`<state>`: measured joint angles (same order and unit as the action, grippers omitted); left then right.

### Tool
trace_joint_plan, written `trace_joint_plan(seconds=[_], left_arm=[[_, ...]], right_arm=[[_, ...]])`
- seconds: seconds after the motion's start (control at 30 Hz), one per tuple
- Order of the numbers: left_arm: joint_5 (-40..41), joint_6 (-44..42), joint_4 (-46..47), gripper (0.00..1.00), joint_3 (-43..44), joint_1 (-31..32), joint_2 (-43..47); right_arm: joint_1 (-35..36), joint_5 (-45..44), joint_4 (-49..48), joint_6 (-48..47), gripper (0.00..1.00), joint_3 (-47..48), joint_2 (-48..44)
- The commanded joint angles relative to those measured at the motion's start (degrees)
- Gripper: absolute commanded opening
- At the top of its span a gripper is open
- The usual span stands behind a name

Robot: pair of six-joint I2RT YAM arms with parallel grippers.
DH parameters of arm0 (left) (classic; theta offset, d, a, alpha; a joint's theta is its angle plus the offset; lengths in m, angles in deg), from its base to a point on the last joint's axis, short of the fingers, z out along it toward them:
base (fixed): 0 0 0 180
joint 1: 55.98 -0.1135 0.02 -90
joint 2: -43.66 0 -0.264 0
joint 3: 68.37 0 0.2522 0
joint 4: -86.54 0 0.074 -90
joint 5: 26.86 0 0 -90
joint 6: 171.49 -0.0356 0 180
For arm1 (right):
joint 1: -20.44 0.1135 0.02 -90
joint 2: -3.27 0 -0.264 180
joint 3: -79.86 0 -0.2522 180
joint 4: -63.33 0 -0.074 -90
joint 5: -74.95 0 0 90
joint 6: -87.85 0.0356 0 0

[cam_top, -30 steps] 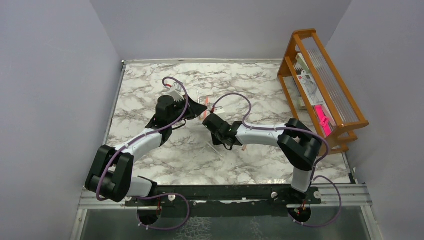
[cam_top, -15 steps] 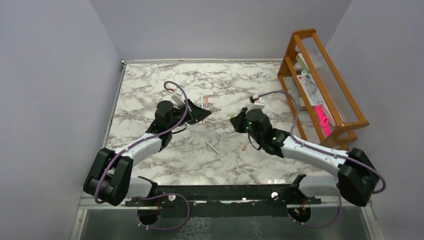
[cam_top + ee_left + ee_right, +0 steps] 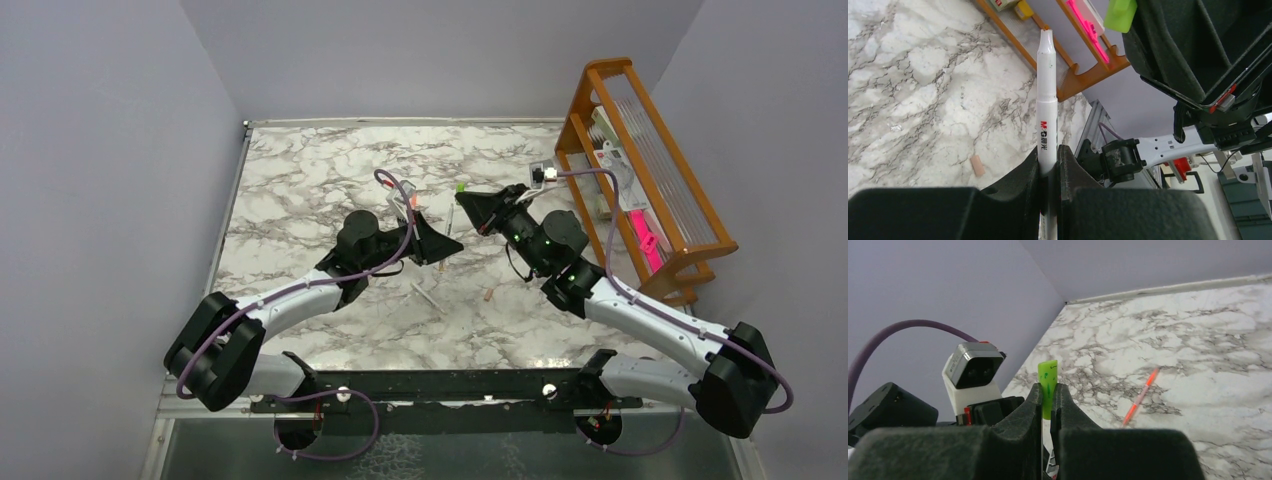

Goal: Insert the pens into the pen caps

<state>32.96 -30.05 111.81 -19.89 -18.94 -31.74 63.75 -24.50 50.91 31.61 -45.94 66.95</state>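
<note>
Marbled white-and-grey bench (image 3: 290,170) is recorded as carrying the loose items. A white-barrelled pen (image 3: 1046,105) is clamped in the left pincer (image 3: 1049,152), with its bare tapered tip pointing away from the fingers. A bright green cap (image 3: 1048,382) is pinched by the right pincer (image 3: 1048,390), jaws pressed tight against it. Both are held above the middle of the bench, the pincers facing each other. In the left wrist view the cap is seen right of the pen tip and beyond it, not touching. An orange-red pen (image 3: 1140,399) is noted lying on the far part of the bench. Another whitish pen (image 3: 425,295) and a tan cap (image 3: 488,295) are noted lying apart on the near part, between the arms. A wooden rack (image 3: 650,170) is noted at the right edge.
</note>
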Motion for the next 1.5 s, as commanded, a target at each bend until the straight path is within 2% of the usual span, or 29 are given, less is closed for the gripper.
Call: trace_joint_plan(seconds=[0.0,0.83,1.47], left_arm=[[-0.10,-2.37,2.68,0.00,2.37,0.82,-0.15],[-3.78,-2.08,2.63,0.00,3.80,1.31,3.77],[-5.77,-2.22,2.64,0.00,4.66,1.55,3.08]], right_arm=[[-0.24,4.48,-3.68,-1.20,0.01,1.63,-1.12],[-1.25,5.60,-10.01,-0.54,0.01,-1.92,-0.48],[-2.00,6.83,-11.29,-0.54,0.01,-1.99,1.48]])
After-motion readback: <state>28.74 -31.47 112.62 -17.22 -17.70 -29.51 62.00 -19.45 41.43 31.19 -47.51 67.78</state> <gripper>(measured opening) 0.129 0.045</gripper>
